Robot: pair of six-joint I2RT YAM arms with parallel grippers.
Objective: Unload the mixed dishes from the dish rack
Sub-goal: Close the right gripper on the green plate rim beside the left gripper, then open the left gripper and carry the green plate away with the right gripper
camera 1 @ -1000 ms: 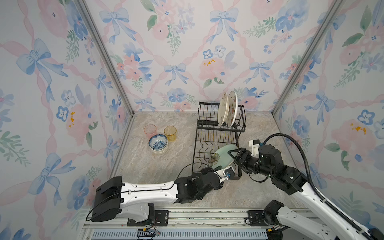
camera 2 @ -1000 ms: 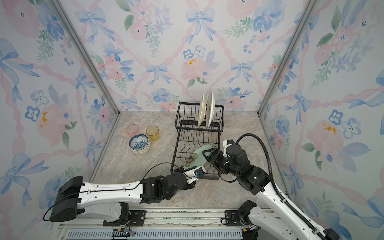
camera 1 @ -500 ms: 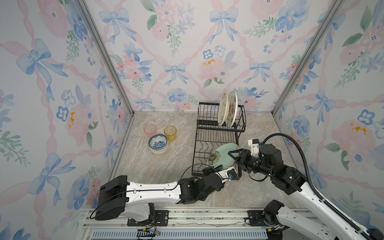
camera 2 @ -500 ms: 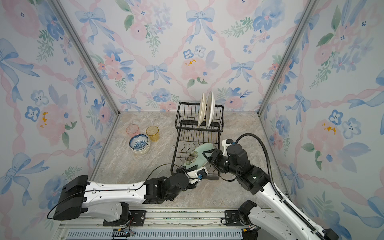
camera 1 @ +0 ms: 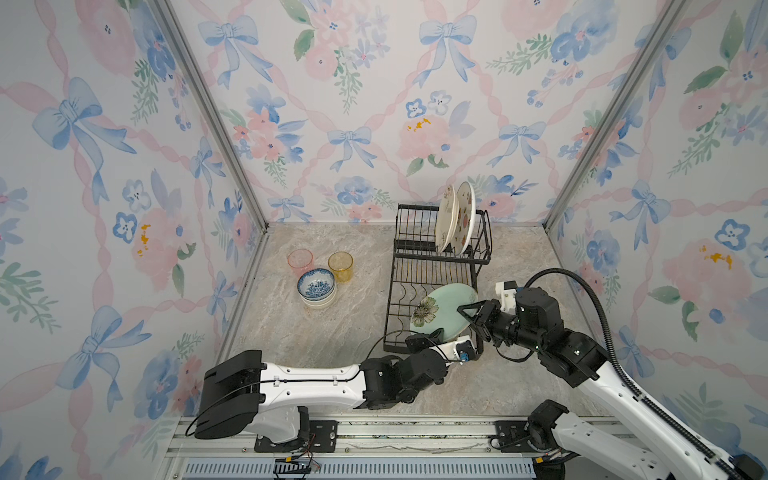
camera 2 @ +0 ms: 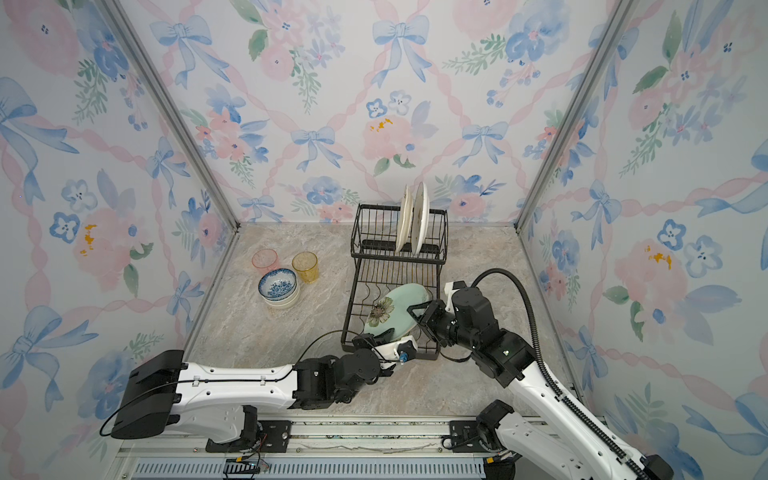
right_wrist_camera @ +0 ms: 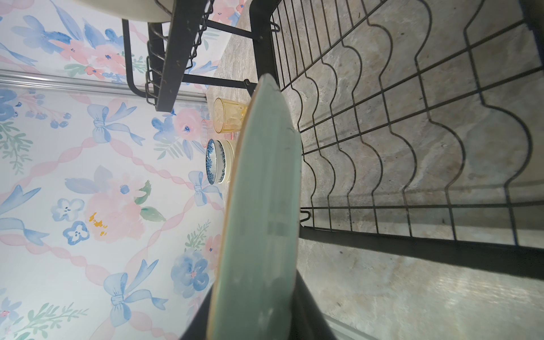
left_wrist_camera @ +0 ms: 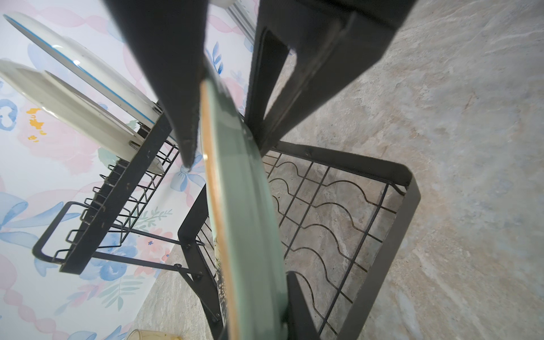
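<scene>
The mint-green flower plate is tilted over the lower tray of the black dish rack. My left gripper is shut on its near edge. At the plate's right edge my right gripper is shut on the rim, a finger on each face. The left wrist view shows the plate edge-on, and so does the right wrist view. Two cream plates stand upright in the upper shelf.
On the marble floor left of the rack stand a pink tumbler, an amber tumbler and a blue-patterned bowl stacked on cream bowls. Floral walls close in on three sides.
The right gripper's jaws have closed onto the green plate's right edge. The plate and the left gripper have turned a little.
</scene>
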